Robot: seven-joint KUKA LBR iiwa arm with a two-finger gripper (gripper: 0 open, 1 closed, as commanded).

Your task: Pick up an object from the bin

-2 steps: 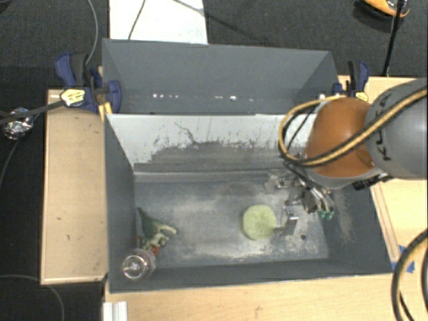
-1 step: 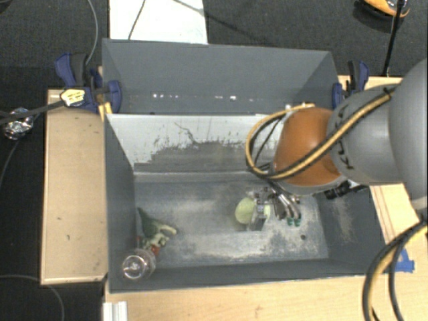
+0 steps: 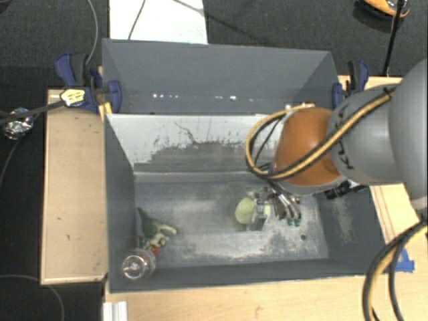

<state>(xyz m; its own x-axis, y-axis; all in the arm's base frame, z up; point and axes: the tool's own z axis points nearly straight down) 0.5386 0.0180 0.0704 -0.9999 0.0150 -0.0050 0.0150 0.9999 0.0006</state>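
Note:
My gripper [image 3: 262, 214] hangs low over the right middle of the bin floor, under the orange wrist cover. A small pale green rounded thing [image 3: 245, 210] lies right at its fingertips, on their left side; whether the fingers are round it I cannot tell. In the front left corner lie a small green toy figure with red marks [image 3: 154, 233] and a clear round bottle or jar [image 3: 137, 265], far from the gripper.
The arm and its orange cover with looped cables reach in from the right and hide the bin's right rear part. Bare scuffed floor stretches between the gripper and the front left corner.

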